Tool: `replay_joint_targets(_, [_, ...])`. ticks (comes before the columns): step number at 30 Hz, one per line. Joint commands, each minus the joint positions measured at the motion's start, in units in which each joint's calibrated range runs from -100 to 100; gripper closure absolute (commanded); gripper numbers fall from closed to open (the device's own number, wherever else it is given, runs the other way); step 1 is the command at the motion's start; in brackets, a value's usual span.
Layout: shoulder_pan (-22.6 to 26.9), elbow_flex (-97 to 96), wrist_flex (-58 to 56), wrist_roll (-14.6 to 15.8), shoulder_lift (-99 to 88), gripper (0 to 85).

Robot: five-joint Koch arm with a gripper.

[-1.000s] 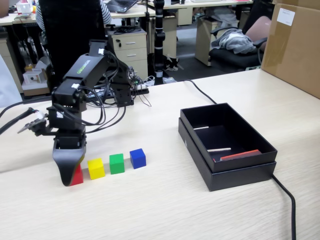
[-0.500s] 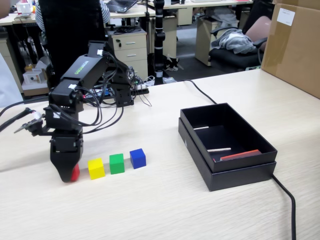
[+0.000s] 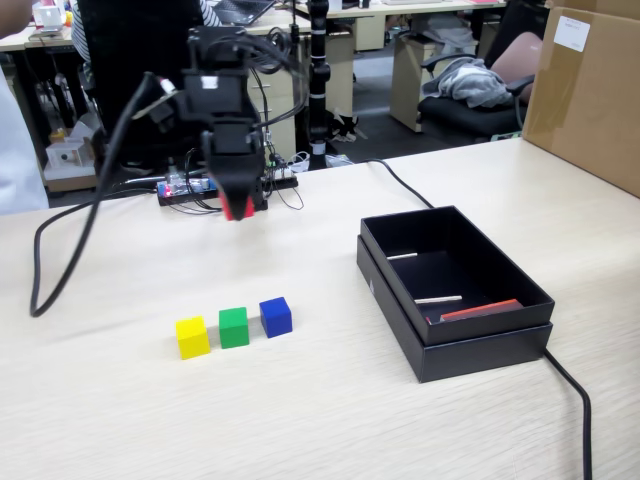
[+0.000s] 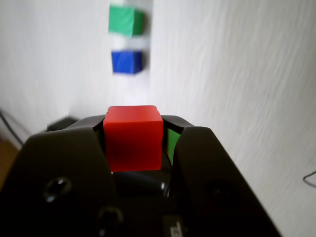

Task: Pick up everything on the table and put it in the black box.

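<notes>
My gripper [image 3: 237, 207] hangs high above the table [image 3: 300, 410], shut on the red cube [image 3: 238, 210]. In the wrist view the red cube [image 4: 133, 137] sits squeezed between the two black jaws of the gripper [image 4: 133, 129]. A yellow cube [image 3: 192, 337], a green cube [image 3: 233, 327] and a blue cube [image 3: 275, 316] stand in a row on the table, below and in front of the gripper. The wrist view shows the green cube [image 4: 126, 20] and blue cube [image 4: 127, 61] blurred beyond the jaws. The black box [image 3: 452, 288] lies to the right, open, with a few flat items inside.
A thick black cable [image 3: 572, 400] runs past the box's right side; another cable [image 3: 65, 250] loops at the left. A big brown carton [image 3: 588, 90] stands at the back right. Electronics and wires [image 3: 215, 188] lie by the arm's base.
The gripper has risen from the table's left with the red cube and swung up and right. The red cube's place beside the yellow cube is now bare.
</notes>
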Motion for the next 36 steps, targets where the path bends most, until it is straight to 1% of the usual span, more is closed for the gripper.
replay_joint_targets(1, [7.0, 2.9, -0.1, 5.4, -4.7, 79.7])
replay_joint_targets(4, [11.7, 5.2, 0.0, 8.9, -0.9, 79.3])
replay_joint_targets(6, [14.0, 6.7, 0.4, 10.8, 3.2, 79.3])
replay_joint_targets(10, [16.7, 13.0, 0.6, 13.0, 14.8, 79.0])
replay_joint_targets(15, [17.6, 22.0, 0.6, 14.1, 27.9, 79.0])
replay_joint_targets(20, [17.7, 25.4, 0.6, 14.6, 38.1, 78.3])
replay_joint_targets(21, [17.7, 25.2, 0.3, 14.6, 41.2, 72.9])
replay_joint_targets(25, [17.7, 24.1, -0.1, 14.9, 44.3, 72.1])
replay_joint_targets(29, [17.7, 23.7, -0.2, 15.0, 45.5, 60.1])
replay_joint_targets(32, [17.7, 23.8, -0.2, 15.1, 45.0, 59.8])
replay_joint_targets(34, [17.7, 23.7, -0.2, 15.2, 43.4, 56.3])
replay_joint_targets(36, [17.6, 22.7, -0.2, 15.1, 39.5, 56.1])
